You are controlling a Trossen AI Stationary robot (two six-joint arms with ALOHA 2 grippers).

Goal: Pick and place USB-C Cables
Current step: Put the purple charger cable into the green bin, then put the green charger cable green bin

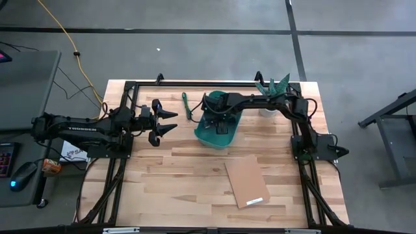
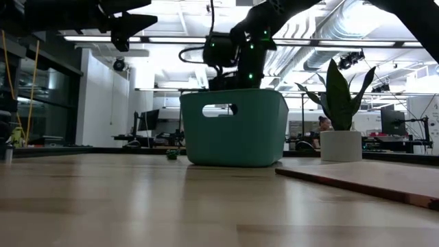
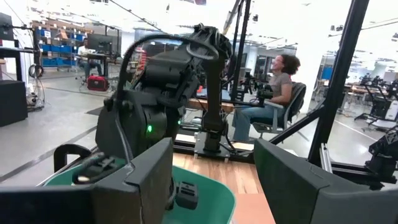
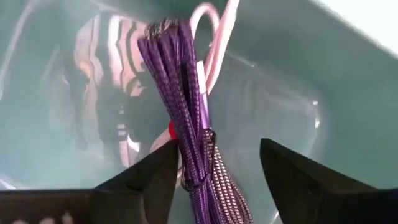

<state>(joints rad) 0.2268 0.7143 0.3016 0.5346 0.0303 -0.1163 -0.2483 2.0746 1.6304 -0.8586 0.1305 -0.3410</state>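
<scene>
A teal bin (image 1: 207, 135) (image 2: 233, 130) stands at the table's far middle. My right gripper (image 1: 218, 121) (image 4: 217, 171) points down into it, open. On the bin's floor a purple USB-C cable bundle (image 4: 186, 93) lies between the fingers, close beside one finger (image 4: 149, 177). A white cable with red (image 4: 214, 31) lies under it. A green cable (image 1: 185, 105) lies on the table left of the bin. My left gripper (image 1: 170, 123) (image 3: 214, 180) hangs open and level, left of the bin and above the table. My right gripper stands over the purple bundle from above, with its fingers either side of the tied middle (image 4: 196, 155). I cannot tell whether the nearer finger touches the bundle. The bundle lies on the bin's floor.
A brown cardboard sheet (image 1: 247, 181) lies near the table's front, right of centre. A potted plant (image 1: 273, 91) (image 2: 341, 140) stands at the far right. The black frame (image 1: 130, 84) runs round the table's edges. A person sits beyond the table (image 3: 280, 81).
</scene>
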